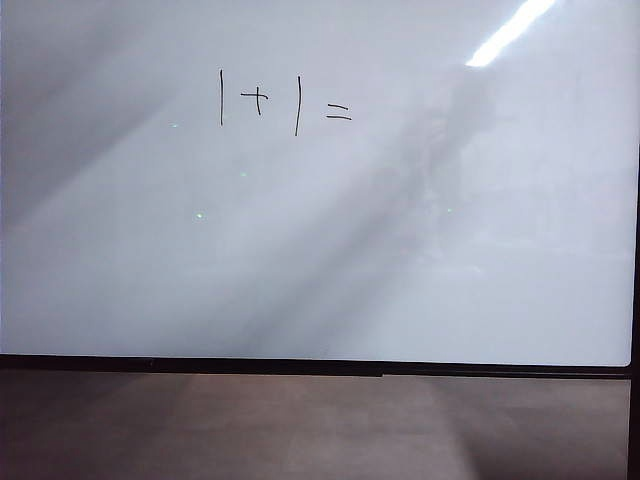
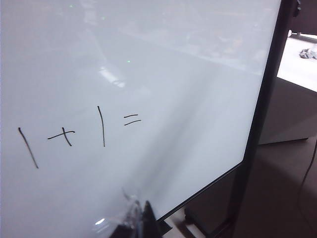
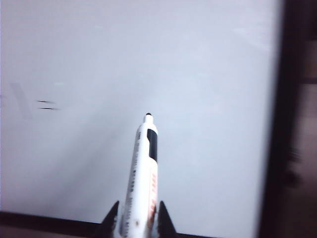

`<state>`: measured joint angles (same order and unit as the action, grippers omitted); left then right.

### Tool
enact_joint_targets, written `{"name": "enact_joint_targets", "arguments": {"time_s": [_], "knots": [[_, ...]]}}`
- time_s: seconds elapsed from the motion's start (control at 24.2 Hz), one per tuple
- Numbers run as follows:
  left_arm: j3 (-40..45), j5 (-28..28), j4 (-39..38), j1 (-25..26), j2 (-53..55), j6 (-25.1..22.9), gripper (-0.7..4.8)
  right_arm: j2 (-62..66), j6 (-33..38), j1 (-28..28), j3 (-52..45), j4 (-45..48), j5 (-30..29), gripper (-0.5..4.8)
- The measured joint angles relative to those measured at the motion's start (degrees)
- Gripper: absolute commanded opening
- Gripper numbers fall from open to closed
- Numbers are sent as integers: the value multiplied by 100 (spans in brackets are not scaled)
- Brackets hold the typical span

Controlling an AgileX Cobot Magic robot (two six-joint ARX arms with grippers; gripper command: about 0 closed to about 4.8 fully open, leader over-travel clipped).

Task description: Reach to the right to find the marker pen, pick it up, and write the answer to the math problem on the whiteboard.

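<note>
Right wrist view is showing the right tool [image 3: 137,218] clamping the marker pen [image 3: 142,178], tip pointing at the whiteboard [image 1: 320,280] beside the math problem [image 1: 283,102]. Left tool [image 2: 141,220] is barely peeking in; it is shut and empty.

Clearance at the whiteboard [image 1: 120,280]: surface bare to the right of the math problem [image 1: 285,100].
Right gripper [image 3: 138,218], clamped on the marker pen [image 3: 143,173], faces that bare area with the pen tip clear of the board; left gripper [image 2: 143,218] sits below the math problem (jaws shut, empty). The board's black rim [image 3: 277,119] bounds the free area on the right.
</note>
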<state>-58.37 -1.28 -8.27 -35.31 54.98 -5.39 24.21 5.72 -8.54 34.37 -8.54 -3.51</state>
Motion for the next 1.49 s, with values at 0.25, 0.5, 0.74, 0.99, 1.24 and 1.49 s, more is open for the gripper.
{"name": "enact_joint_targets", "arguments": {"time_s": [0.25, 0.5, 0.74, 0.99, 1.24, 1.49], "knots": [[0, 0, 203, -7, 308, -2, -5, 1434, 7, -929, 2, 1187, 223, -6], [0, 2, 286, -9, 446, -4, -5, 2988, 4, -1602, 74, 2811, 341, -6], [0, 24, 330, 2, 577, -28, -5, 4009, -337, -1792, 745, 2876, 531, -6], [0, 125, 337, 2, 643, -42, -5, 4636, -667, -1888, 1762, 2579, 592, -6], [-2, 155, 463, 4, 732, -127, -5, 5058, -964, -1899, 2376, 2111, 717, -6], [0, 295, 581, 4, 885, -144, -5, 5097, -1191, -1897, 2430, 2028, 780, -6]]}}
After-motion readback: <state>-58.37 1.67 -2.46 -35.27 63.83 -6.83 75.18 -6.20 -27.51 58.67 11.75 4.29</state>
